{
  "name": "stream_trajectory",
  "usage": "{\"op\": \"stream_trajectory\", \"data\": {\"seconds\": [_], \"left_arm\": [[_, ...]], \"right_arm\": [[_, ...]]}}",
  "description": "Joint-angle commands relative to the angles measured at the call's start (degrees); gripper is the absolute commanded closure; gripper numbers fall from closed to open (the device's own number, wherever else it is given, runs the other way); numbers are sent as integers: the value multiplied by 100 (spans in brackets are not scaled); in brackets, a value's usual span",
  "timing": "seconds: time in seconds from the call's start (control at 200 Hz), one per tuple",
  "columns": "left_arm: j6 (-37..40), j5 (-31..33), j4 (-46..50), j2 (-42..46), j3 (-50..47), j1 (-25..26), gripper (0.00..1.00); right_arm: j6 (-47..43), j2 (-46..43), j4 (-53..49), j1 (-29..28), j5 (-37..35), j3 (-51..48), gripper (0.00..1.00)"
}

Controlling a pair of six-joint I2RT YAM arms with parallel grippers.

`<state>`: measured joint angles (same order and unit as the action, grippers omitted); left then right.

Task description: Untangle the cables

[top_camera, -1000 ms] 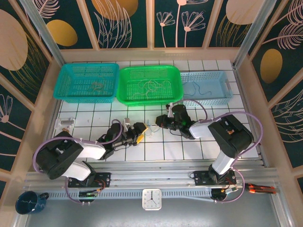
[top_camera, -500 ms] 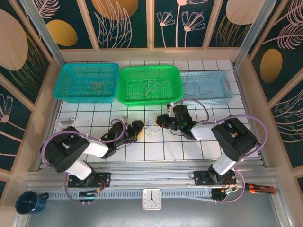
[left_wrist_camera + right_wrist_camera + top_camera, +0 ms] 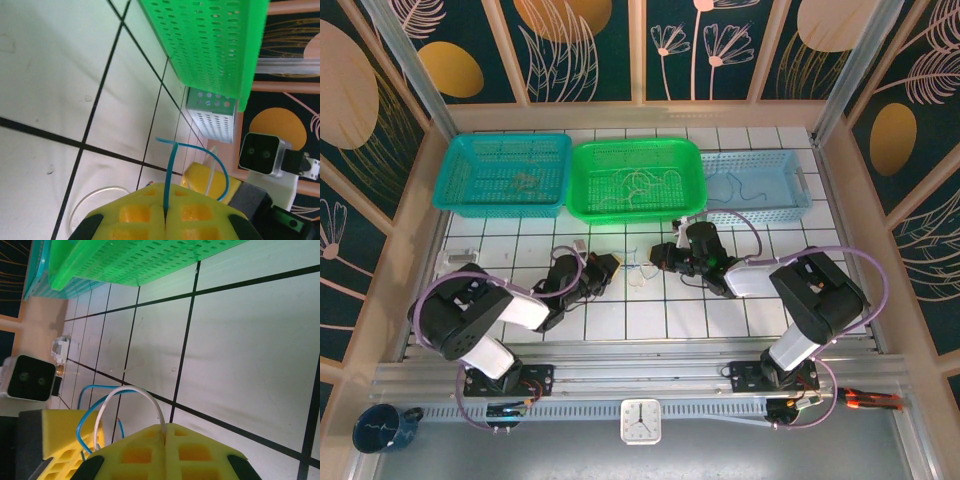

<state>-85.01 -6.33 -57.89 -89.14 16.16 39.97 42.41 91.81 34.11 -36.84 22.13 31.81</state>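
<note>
L end effector (image 3: 165,216) clenched on 1 blue cable (image 3: 171,170) — R end effector (image 3: 165,436) clenched on 1 white cable (image 3: 125,388); 2 gripped total.

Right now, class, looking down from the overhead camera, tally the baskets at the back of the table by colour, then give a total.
Teal basket: 1
Green basket: 1
Pale blue basket: 1
Total: 3

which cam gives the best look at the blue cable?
Left wrist: the blue cable rises sharp and close out of the shut left tool. Right wrist shows a blue loop beside a white cable. Top external: too thin to make out.
</note>
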Motion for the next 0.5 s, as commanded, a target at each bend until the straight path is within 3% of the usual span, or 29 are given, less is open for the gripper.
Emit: {"op": "stream_trajectory", "data": {"seconds": [0.0,0.105,0.265,0.495], "left_arm": [[592,27,394,420,280,-34,100],[1090,-45,961,758,468,-34,100],[1433,-232,1357,960,691,-35,100],[1473,-387,1333,967,783,-39,100]], "right_arm": [[10,151,114,-24,-82,31,96],[5,271,148,-6,-95,79,83],[16,415,196,18,-104,157,72],[23,467,225,28,-106,176,64]]}}
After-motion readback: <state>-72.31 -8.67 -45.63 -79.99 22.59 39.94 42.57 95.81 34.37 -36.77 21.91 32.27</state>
